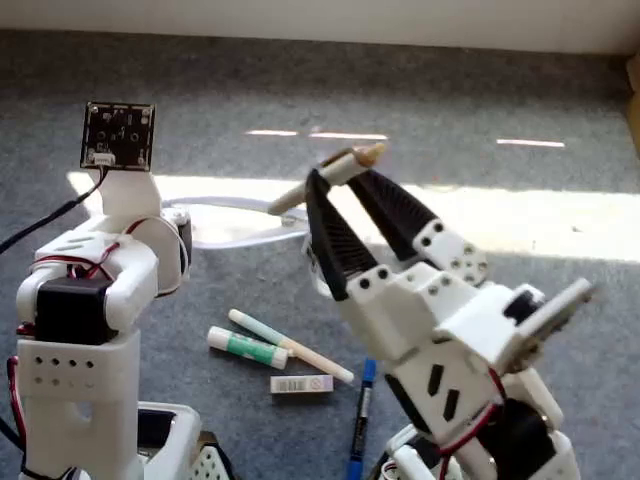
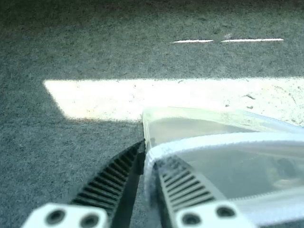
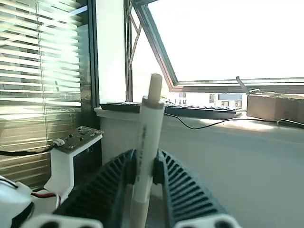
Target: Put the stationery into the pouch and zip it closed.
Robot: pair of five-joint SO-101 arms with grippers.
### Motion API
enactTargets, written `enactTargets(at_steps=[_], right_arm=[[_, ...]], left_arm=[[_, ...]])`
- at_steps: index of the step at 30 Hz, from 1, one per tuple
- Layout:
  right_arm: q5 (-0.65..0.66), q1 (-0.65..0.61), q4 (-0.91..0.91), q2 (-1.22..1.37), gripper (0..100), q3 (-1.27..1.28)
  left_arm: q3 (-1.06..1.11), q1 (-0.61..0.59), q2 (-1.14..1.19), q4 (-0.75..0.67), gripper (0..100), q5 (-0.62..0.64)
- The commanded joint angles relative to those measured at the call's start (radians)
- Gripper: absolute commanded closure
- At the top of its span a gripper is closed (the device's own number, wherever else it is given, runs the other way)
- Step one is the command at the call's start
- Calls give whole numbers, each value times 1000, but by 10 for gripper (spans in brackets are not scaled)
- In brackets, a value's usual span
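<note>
Grey felt tabletop (image 1: 480, 90), sunlit band across. Right gripper (image 1: 340, 182) raised, clamped on white pen (image 3: 147, 133), which is held aloft. Left gripper (image 2: 148, 156) pinches rim of clear pouch (image 2: 223, 161), held up off the table. Nearer arm bases, loose: glue stick (image 1: 246, 346), cream pencil (image 1: 300, 352), eraser (image 1: 301, 384), blue pen (image 1: 360, 420).

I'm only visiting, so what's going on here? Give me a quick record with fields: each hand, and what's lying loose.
Left hand: shut on the edge of the clear pouch
Right hand: raised, shut on a white pen
Loose on the carpet: green-and-white stick, pale pen, eraser, blue pen
Status: white pen not yet in the clear pouch
</note>
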Motion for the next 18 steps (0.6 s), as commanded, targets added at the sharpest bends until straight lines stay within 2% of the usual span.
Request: enactTargets(at_steps=[1,6,18], right_arm=[[52,-58,-117,24,994,42],[123,-160,-136,27,994,82],[275,-168,-406,21,994,364]], left_arm=[[-54,16,2,3,993,14],[-51,16,2,3,993,14],[7,16,-4,-26,993,14]])
